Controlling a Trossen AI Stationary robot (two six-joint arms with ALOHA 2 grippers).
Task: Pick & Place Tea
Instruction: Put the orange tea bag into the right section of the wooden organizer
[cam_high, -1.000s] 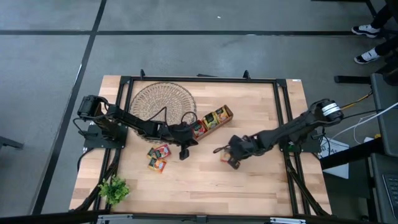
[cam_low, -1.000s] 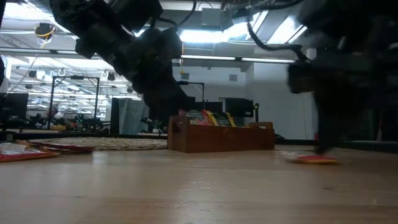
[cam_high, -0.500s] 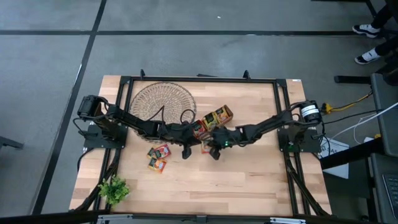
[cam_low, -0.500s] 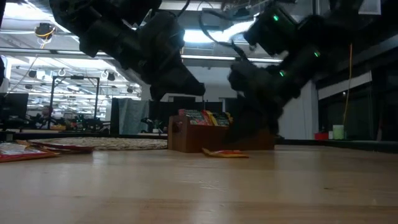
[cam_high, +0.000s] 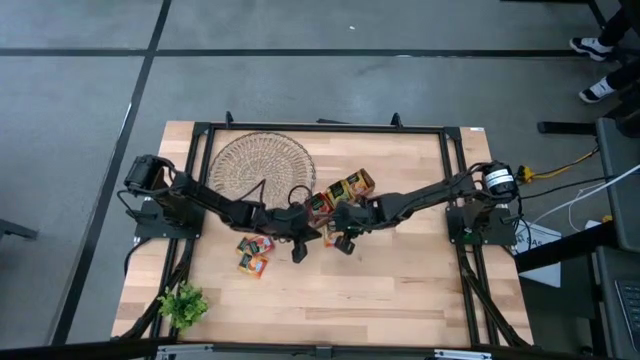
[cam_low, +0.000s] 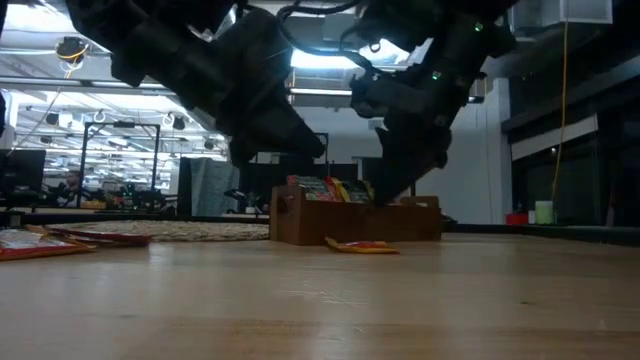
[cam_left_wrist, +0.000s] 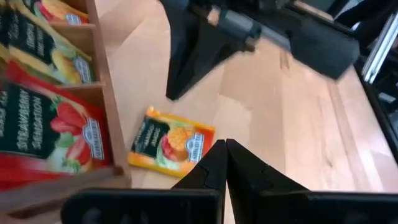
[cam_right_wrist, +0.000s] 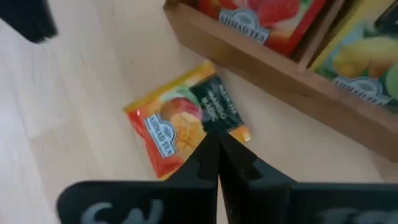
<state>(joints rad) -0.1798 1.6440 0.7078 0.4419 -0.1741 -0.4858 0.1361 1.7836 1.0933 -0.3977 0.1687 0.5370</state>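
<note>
An orange tea sachet (cam_right_wrist: 180, 121) lies flat on the table beside the near wall of the wooden tray (cam_high: 342, 192), which holds red, yellow and orange sachets. The sachet also shows in the low view (cam_low: 362, 246) and the left wrist view (cam_left_wrist: 171, 140). My right gripper (cam_right_wrist: 217, 152) is shut and hangs just over the sachet's edge; the low view shows it (cam_low: 385, 195) raised off the table. My left gripper (cam_high: 298, 248) is shut too and hovers a little to the left of the sachet. Three more sachets (cam_high: 254, 252) lie further left on the table.
The round wicker dish (cam_high: 262, 165) sits at the far left of the table, behind my left arm. A small green plant (cam_high: 183, 305) stands at the near left corner. Bare wood stretches along the near and right parts of the table (cam_high: 400, 290). Both arms meet at mid-table.
My right gripper has swept from the table's right half toward the left, sliding the orange sachet along the wood up to the tray's near wall. It has then risen off the sachet, which stays flat there. My left gripper has hardly moved.
</note>
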